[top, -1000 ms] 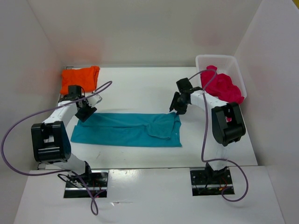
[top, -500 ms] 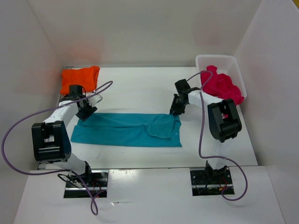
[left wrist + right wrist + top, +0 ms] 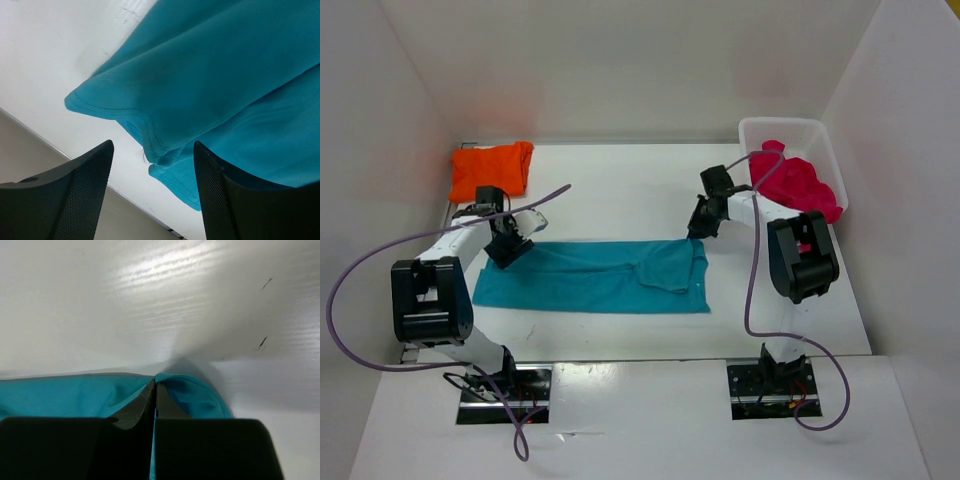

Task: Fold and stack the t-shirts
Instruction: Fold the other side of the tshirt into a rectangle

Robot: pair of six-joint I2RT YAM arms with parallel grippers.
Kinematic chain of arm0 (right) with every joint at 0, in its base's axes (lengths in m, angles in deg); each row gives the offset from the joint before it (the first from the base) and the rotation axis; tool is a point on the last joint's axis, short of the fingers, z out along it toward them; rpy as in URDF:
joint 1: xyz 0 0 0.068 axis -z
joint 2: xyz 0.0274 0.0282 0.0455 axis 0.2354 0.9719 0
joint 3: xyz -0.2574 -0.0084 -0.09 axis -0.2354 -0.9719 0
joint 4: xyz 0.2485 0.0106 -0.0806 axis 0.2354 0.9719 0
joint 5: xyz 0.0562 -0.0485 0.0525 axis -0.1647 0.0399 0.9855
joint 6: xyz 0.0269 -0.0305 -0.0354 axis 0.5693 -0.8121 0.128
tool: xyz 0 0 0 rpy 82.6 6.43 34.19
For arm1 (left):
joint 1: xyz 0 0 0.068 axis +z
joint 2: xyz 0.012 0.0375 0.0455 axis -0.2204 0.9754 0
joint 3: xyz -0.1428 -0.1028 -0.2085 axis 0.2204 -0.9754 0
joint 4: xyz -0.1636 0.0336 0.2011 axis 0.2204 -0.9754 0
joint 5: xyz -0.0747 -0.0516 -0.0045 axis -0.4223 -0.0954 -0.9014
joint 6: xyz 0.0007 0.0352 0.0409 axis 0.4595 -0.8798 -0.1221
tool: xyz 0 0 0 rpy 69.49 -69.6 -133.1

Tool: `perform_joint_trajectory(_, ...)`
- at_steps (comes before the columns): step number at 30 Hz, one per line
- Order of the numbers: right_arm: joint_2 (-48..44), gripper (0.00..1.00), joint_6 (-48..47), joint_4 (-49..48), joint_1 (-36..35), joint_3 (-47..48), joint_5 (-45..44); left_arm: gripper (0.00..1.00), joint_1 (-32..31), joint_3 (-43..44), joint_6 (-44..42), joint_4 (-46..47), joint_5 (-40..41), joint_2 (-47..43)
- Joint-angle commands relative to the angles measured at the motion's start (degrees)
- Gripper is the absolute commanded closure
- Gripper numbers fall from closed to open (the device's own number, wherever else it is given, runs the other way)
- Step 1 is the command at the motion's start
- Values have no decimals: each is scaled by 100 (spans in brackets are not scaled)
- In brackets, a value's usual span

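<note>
My right gripper [image 3: 154, 388] is closed, its two dark fingers pressed flat together. The far edge of the teal t-shirt [image 3: 590, 278] is bunched right at their tips, so I read it as pinching the cloth. From above, that pinch sits at the shirt's far right corner, beside a folded-in sleeve that makes a thicker patch.

My left gripper [image 3: 152, 150] is open. In its wrist view the two mesh-textured fingers [image 3: 80, 190] stand well apart. Below and between them lies the shirt's far left corner, a double layer with stitched hems showing. I cannot tell from that view whether the fingers touch the cloth. From above, the gripper sits tilted over that corner.

The teal t-shirt lies spread as a long band across the middle of the white table [image 3: 620, 185]. It runs left to right between my two arms, and its near edge is fairly straight. The orange t-shirt [image 3: 492, 168] lies folded in a compact block at the far left corner of the table, apart from the teal one and beyond my left gripper. The pink-red t-shirt [image 3: 798, 186] is heaped, crumpled, in the white basket [image 3: 790, 122] at the far right, and it rises above the rim. A purple cable [image 3: 360, 275] loops out from my left arm, and another runs along the right arm.
</note>
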Motion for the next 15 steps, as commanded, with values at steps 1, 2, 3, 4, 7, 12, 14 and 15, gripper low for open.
perform_joint_trajectory(1,-190,100,164,-574,173,136,5,27,-44,-183,-276,-111,-145,31)
perform_joint_trajectory(2,-190,100,164,-575,225,188,5,27,-44,-184,-276,-58,-84,31)
perform_joint_trajectory(3,-190,100,164,-575,225,241,5,27,-44,-245,-276,-58,-84,109)
perform_joint_trajectory(4,-120,100,164,-575,225,372,5,27,-44,-245,-276,21,-84,110)
perform_joint_trajectory(7,56,100,164,-514,225,593,127,34,-96,-245,-136,249,-23,251)
perform_joint_trajectory(12,109,100,111,-514,225,593,128,74,-97,-123,40,416,30,409)
perform_joint_trajectory(14,109,100,111,-514,225,541,128,91,-149,-122,163,591,109,409)
perform_joint_trajectory(15,109,100,111,-514,225,540,128,94,-149,-70,225,654,171,331)
